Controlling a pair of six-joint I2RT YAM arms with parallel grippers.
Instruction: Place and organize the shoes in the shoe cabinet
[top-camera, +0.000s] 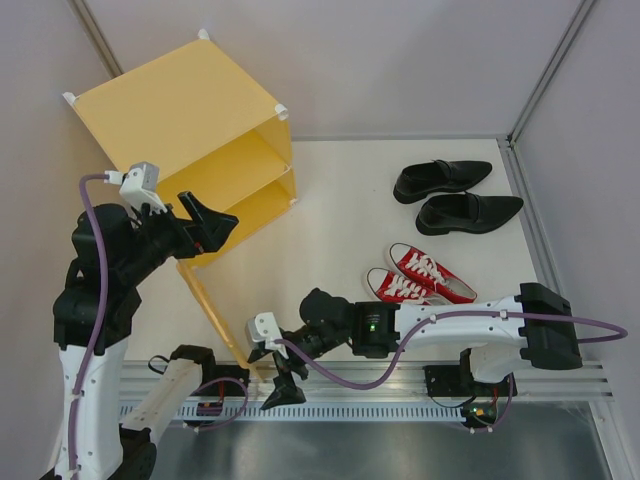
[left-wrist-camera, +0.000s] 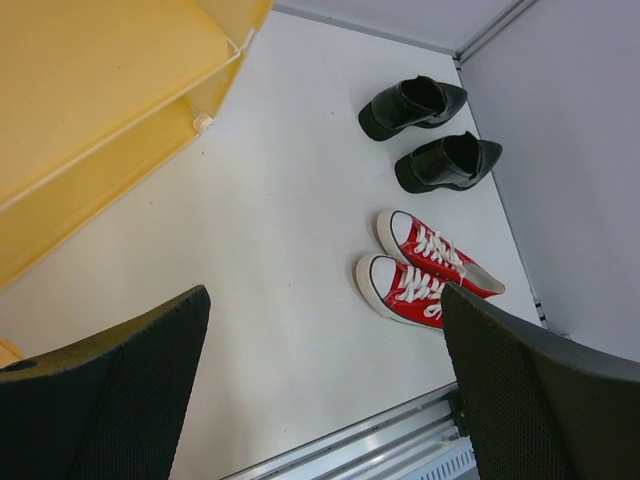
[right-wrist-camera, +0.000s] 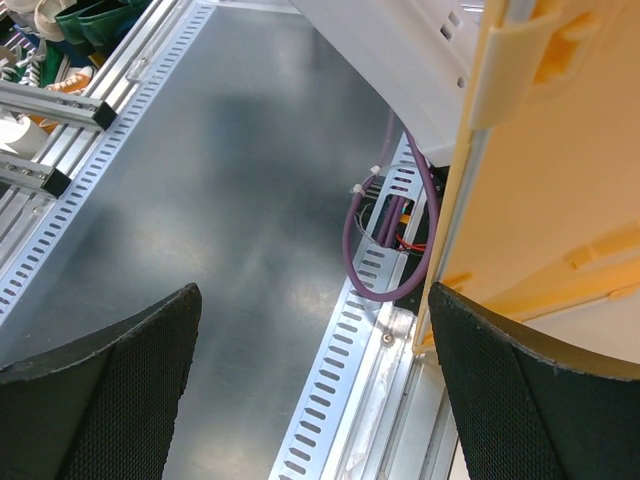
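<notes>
- while all four shoes sit on the table (top-camera: 330, 220), none is in the shoe cabinet (top-camera: 185, 100), which stands far left with its door (top-camera: 215, 315) open toward the arms.
- red sneakers (top-camera: 420, 275): side by side, long axes roughly left-to-right, toe caps to the left. black loafers (top-camera: 457, 197) lie just beyond them.
- right gripper (top-camera: 272, 378): jaws wide, empty, beside the door's near edge; the sneakers lie to its right and farther out.
- left gripper (top-camera: 210, 225): jaws wide, empty, at the cabinet mouth, well apart from the shoes.
- judgement: the right arm is nearer for a first pick.
</notes>
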